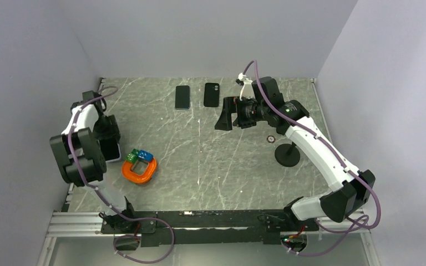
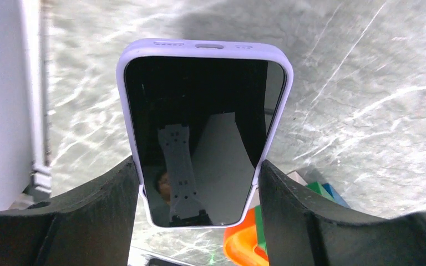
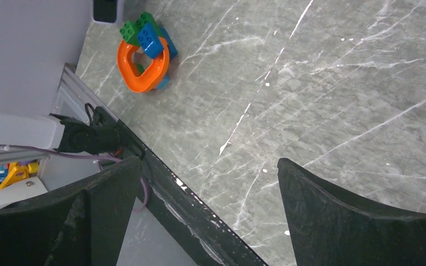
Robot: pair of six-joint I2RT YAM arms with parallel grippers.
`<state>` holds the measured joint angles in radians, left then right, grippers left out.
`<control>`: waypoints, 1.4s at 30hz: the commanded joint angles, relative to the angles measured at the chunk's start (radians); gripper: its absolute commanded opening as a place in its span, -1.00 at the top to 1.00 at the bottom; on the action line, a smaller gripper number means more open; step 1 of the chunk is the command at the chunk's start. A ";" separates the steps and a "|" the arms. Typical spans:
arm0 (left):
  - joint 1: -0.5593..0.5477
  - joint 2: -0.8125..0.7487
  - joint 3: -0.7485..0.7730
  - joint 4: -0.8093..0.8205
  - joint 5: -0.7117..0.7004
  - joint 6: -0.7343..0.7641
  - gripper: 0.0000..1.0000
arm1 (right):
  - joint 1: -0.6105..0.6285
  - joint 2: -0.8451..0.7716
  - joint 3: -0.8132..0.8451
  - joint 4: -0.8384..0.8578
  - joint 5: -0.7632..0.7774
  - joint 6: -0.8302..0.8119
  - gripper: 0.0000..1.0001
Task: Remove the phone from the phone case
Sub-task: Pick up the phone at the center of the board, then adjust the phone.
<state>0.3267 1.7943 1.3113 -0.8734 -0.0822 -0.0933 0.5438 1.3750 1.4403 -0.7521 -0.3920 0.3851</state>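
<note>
L gripper clamped on phone, lilac case on, at far left. R gripper wide open, empty, centre. Removal not begun, I'd say; next R must grip case edge & peel.

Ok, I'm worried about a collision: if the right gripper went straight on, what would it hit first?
Probably bare table: the right gripper, open and empty, angles down at it. The ring lies off to the left of that line, though depth is unclear.
</note>
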 commanded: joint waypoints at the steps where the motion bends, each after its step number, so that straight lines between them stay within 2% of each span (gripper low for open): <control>1: 0.004 -0.176 0.106 -0.037 -0.120 -0.102 1.00 | -0.012 0.006 0.024 0.013 -0.014 -0.025 -0.92; 3: -0.022 -0.226 0.135 -0.065 -0.098 -0.160 1.00 | -0.017 0.024 0.044 -0.004 -0.004 -0.021 -0.92; 6: -0.123 -0.302 0.160 -0.061 -0.053 -0.237 1.00 | -0.027 0.044 0.063 -0.021 0.028 -0.006 -0.91; 9: -0.219 -0.365 0.155 0.001 0.132 -0.344 1.00 | -0.043 0.053 0.061 -0.028 0.038 0.017 -0.90; 12: -0.299 -0.424 0.091 0.128 0.371 -0.494 1.00 | -0.056 0.045 0.045 -0.027 0.040 0.042 -0.88; 14: -0.359 -0.473 -0.006 0.246 0.496 -0.619 1.00 | -0.060 0.029 0.034 -0.025 0.050 0.059 -0.87; 17: -0.477 -0.554 -0.169 0.461 0.575 -0.810 1.00 | -0.066 -0.004 0.014 -0.014 0.061 0.075 -0.85; 21: -0.632 -0.591 -0.270 0.628 0.574 -0.932 1.00 | -0.068 -0.053 -0.013 0.020 0.065 0.099 -0.75; 24: -0.688 -0.586 -0.296 0.675 0.584 -1.033 1.00 | -0.067 -0.087 -0.052 0.087 0.014 0.105 -0.72; 27: -0.708 -0.597 -0.367 0.795 0.613 -1.262 1.00 | -0.056 -0.138 -0.112 0.180 -0.046 0.105 -0.72; 30: -0.739 -0.635 -0.459 0.965 0.561 -1.527 1.00 | -0.010 -0.201 -0.188 0.272 -0.024 0.115 -0.76; 32: -0.779 -0.653 -0.488 1.012 0.512 -1.670 1.00 | 0.027 -0.228 -0.215 0.318 0.012 0.117 -0.76; 34: -0.810 -0.653 -0.491 1.026 0.497 -1.783 1.00 | 0.065 -0.252 -0.236 0.356 0.049 0.121 -0.75; 37: -0.846 -0.645 -0.439 0.968 0.485 -1.832 1.00 | 0.115 -0.258 -0.256 0.386 0.149 0.123 -0.69; 39: -0.869 -0.655 -0.389 0.864 0.455 -1.853 1.00 | 0.147 -0.234 -0.244 0.373 0.195 0.119 -0.55; 42: -0.895 -0.661 -0.358 0.823 0.419 -1.882 1.00 | 0.187 -0.194 -0.223 0.333 0.312 0.128 -0.34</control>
<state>-0.5400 1.1877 0.8505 -0.0368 0.4202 -1.7699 0.6930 1.1465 1.1934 -0.4461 -0.2554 0.5037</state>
